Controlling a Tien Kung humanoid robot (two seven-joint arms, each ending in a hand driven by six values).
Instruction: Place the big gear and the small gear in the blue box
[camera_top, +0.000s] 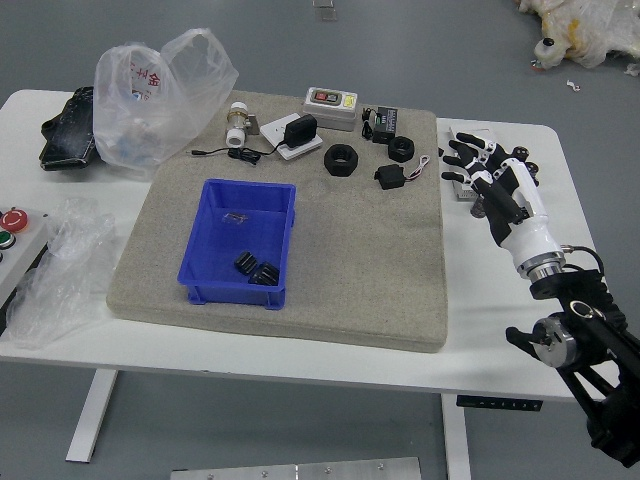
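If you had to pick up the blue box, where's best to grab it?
I'd pinch the blue box by its long right wall's rim, from above: its open top should let fingers go inside, thumb outside. The far half looks best, since two black pieces lie toward the near end.

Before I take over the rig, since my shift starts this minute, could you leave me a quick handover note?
Right robot hand: open, holding nothing, over the right side of the table. Left: out of view.
Job's things: two black ribbed pieces, apparently the small gear and big gear, lie in the blue box, toward its near right corner.
Done: both appear placed.
Left: probably just confirming they are the right gears.
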